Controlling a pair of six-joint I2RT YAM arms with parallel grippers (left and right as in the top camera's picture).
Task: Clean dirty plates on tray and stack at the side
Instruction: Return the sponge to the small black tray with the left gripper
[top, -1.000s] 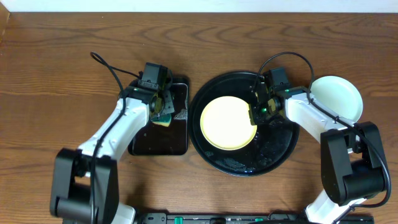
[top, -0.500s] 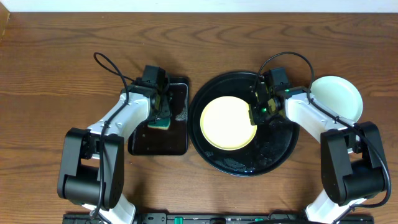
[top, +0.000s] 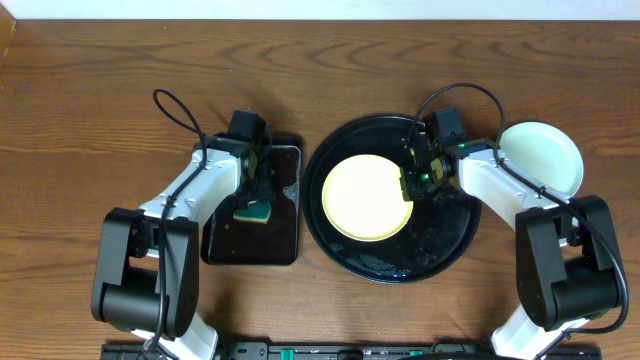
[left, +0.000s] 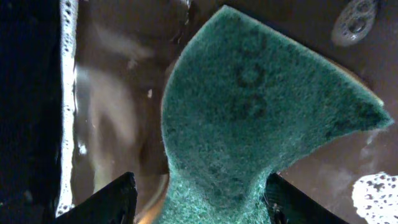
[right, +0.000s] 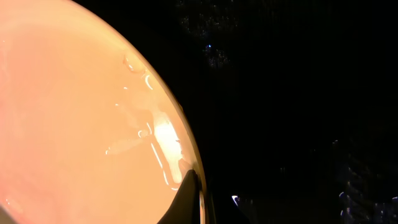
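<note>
The yellow plate (top: 360, 197) lies in the left part of the round tray (top: 440, 235). The right gripper (top: 408, 185) is pinched narrowly on the plate's right rim, its lower finger probably hidden beneath. A mint plate (top: 545, 158) sits on the table (top: 90, 110), just right of the tray. The left gripper (top: 255, 190) stands wide, the green sponge (left: 249, 112) loose between its fingers (left: 109, 200) on the rectangular tray (top: 230, 240).

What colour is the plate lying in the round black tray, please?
Pale yellow; the plate shows best in the overhead view.
</note>
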